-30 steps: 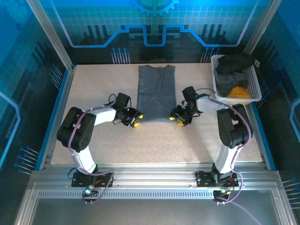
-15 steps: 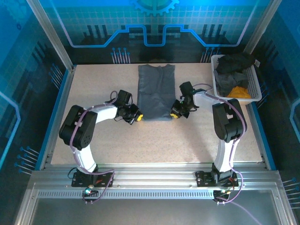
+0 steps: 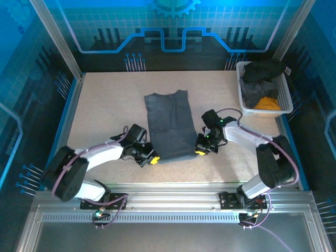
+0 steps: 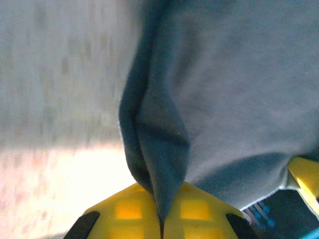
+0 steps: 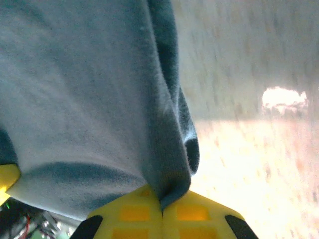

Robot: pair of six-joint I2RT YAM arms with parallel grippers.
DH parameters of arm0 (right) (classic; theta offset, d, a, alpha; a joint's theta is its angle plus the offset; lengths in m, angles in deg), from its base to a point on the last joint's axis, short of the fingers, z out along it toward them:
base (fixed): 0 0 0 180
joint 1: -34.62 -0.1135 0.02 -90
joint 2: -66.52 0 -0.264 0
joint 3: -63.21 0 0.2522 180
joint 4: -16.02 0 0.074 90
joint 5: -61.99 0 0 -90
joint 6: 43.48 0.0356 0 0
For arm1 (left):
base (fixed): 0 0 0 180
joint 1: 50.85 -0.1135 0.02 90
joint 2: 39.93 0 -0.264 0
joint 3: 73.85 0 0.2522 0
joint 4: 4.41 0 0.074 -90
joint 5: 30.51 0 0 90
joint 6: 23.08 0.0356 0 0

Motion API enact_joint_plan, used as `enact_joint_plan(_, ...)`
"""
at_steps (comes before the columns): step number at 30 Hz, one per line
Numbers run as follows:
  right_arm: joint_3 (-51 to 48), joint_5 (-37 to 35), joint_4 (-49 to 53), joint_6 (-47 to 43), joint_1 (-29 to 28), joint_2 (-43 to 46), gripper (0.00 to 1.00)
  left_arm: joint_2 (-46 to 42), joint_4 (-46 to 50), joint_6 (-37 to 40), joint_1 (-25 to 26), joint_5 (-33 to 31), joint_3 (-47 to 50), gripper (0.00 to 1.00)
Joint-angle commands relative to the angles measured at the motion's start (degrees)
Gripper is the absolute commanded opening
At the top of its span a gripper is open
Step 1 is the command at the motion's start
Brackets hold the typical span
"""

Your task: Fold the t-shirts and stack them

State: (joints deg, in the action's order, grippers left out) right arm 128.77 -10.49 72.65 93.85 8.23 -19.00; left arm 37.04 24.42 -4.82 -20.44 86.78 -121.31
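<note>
A dark slate-grey t-shirt, folded into a long strip, lies in the middle of the table. My left gripper is shut on its near left corner, and the cloth is pinched between the yellow fingers. My right gripper is shut on the near right corner, where the grey cloth bunches between the yellow fingers. More t-shirts, black, grey and orange-yellow, are heaped in the white basket at the back right.
A raised blue-edged rail runs along the table's left side, and another borders the right. The aluminium frame holding the arm bases crosses the near edge. Bare tabletop lies left of the shirt.
Both grippers have closed on the shirt's near corners and pulled it toward the near edge. The shirt has slid forward and now lies slightly askew.
</note>
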Motion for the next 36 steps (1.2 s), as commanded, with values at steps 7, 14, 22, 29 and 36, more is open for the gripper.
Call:
enact_joint_plan(7, 14.53, -5.62, 15.64, -0.40, -1.11, 2.47, 0.00, -18.52, 2.86, -4.68, -0.21, -5.37, -1.25, 0.00)
enact_joint_plan(14, 32.72, -2.56, 16.04, -3.00, 4.04, -10.39, 0.00, -11.62, -9.44, -8.59, -7.87, -9.22, -6.08, 0.00)
enact_joint_plan(22, 58.87, -1.14, 16.07, -1.28, 8.31, -32.82, 0.00, 12.62, -15.67, -3.75, -16.82, -7.69, -24.83, 0.00)
enact_joint_plan(29, 86.81, 3.61, 14.71, -3.42, 11.46, -57.70, 0.28, 34.58, -19.54, -0.74, -21.08, -4.45, -40.83, 0.22)
enact_joint_plan(36, 81.86, 5.18, 9.02, -10.30, 11.70, -50.32, 0.62, 25.14, -8.32, 4.61, -18.96, -12.28, -39.71, 0.46)
